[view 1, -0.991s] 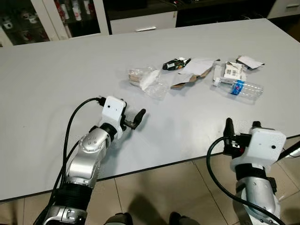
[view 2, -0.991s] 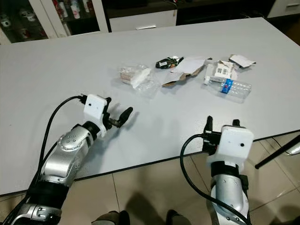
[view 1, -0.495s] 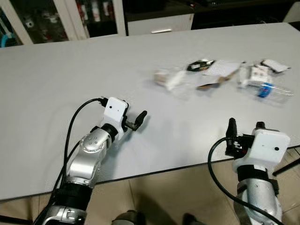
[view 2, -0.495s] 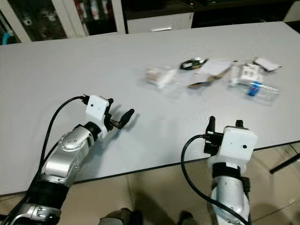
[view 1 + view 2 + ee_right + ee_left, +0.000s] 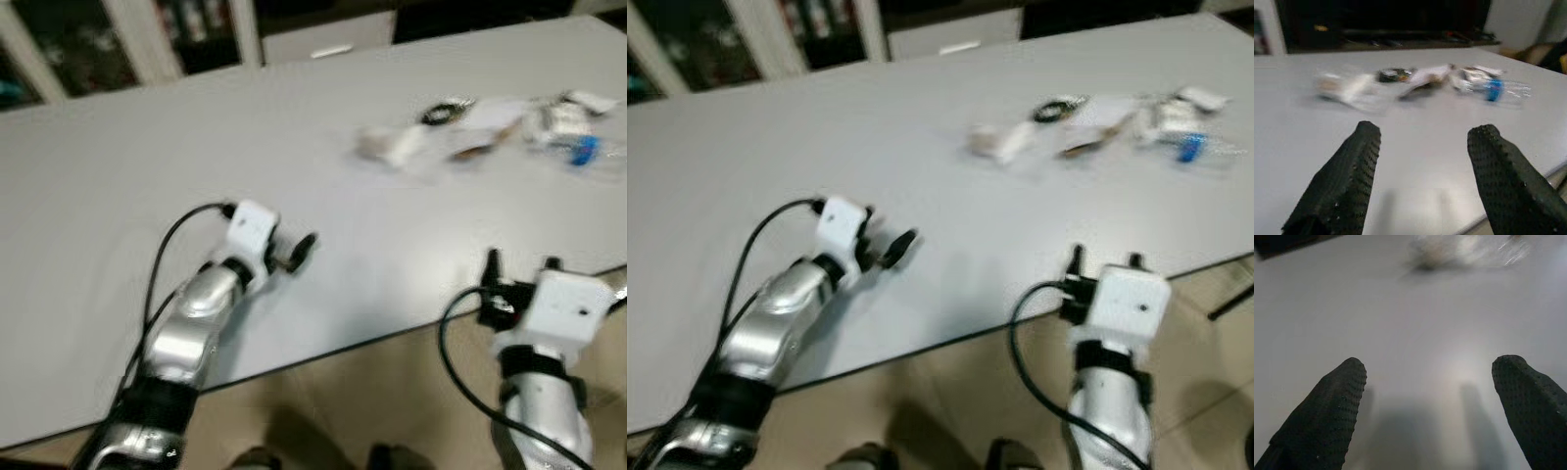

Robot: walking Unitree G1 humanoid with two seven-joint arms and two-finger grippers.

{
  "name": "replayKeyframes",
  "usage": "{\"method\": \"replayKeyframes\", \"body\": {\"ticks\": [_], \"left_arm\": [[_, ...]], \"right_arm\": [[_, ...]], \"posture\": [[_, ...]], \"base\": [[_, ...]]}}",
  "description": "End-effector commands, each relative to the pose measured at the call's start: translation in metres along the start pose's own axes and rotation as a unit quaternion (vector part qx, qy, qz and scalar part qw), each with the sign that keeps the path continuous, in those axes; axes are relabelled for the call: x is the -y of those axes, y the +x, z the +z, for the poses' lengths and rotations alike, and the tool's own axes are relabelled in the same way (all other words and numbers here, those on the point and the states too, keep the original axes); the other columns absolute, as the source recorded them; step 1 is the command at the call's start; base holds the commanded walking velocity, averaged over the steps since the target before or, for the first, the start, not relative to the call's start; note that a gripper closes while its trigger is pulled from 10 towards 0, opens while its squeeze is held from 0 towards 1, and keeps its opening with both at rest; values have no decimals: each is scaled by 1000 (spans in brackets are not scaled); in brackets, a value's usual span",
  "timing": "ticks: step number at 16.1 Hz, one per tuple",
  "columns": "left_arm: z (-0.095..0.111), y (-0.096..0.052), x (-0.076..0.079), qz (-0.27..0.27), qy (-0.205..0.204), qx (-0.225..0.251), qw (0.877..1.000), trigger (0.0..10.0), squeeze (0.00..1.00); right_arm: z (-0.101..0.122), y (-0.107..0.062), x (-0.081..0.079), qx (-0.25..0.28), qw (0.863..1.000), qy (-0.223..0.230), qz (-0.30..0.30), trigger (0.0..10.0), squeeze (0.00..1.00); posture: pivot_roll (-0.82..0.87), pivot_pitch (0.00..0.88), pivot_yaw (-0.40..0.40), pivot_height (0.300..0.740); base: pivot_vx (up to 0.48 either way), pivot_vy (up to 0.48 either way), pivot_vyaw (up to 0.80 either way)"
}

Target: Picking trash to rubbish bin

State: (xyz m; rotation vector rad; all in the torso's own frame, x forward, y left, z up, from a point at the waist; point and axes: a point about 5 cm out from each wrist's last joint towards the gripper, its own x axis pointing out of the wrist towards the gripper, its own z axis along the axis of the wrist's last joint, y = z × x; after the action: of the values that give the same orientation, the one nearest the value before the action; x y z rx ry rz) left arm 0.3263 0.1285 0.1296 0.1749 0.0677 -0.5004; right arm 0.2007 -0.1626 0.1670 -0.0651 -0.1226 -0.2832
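Your stippled black left gripper (image 5: pixel 1430 396) and right gripper (image 5: pixel 1422 171) gape, empty — crinkly litter (image 5: pixel 490 137) beyond on the smooth grey table (image 5: pixel 147 166).

Trash (image 5: pixel 490 137) is strewn in a row on the table (image 5: pixel 147 166) at approx 1–2 o'clock, far side. Bag (image 5: pixel 397 147) lies at the row's left end, bottle (image 5: pixel 583 149) at right end. L gripper (image 5: pixel 302 247) is held over the table at 11 o'clock; R gripper (image 5: pixel 517 264) is placed at the near edge, 1–2 o'clock.
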Motion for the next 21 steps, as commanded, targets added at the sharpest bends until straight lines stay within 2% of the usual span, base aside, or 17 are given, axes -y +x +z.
{"method": "replayKeyframes", "body": {"ticks": [1, 5, 7, 8, 11, 14, 21], "left_arm": [[-1, 1, 1, -1, 1, -4, 1000, 10000, 0], [4, 5, 7, -16, 2, 13, 1000, 10000, 0], [6, 6, 11, -21, -3, 18, 1000, 10000, 0], [6, 7, 11, -23, -5, 21, 1000, 10000, 0], [10, 8, 14, -31, -2, 31, 999, 10000, 0], [12, 11, 19, -37, -2, 36, 999, 10000, 0], [15, 18, 27, -51, -13, 47, 998, 10000, 0]], "right_arm": [[0, 0, 6, -3, 1000, 2, -22, 10000, 0], [-2, 5, 18, -9, 997, -13, -74, 10000, 0], [-2, 6, 19, -5, 996, 13, -88, 10000, 0], [-2, 6, 20, -5, 995, 12, -95, 10000, 0], [-5, 5, 14, -18, 998, -5, -66, 10000, 0], [-7, 4, 11, -22, 998, -1, -58, 10000, 0], [-6, 7, 15, -22, 998, -5, -61, 10000, 0]], "posture": [[49, 150, 61, 740], [48, 140, 57, 740], [47, 137, 55, 740], [47, 137, 55, 740], [50, 134, 55, 740], [53, 130, 59, 740], [37, 114, 52, 740]], "base": [[0, 274, 0], [0, 68, 0], [0, 0, 0], [0, 0, 0], [0, 0, 0], [0, 0, 0], [0, 0, -731]]}}
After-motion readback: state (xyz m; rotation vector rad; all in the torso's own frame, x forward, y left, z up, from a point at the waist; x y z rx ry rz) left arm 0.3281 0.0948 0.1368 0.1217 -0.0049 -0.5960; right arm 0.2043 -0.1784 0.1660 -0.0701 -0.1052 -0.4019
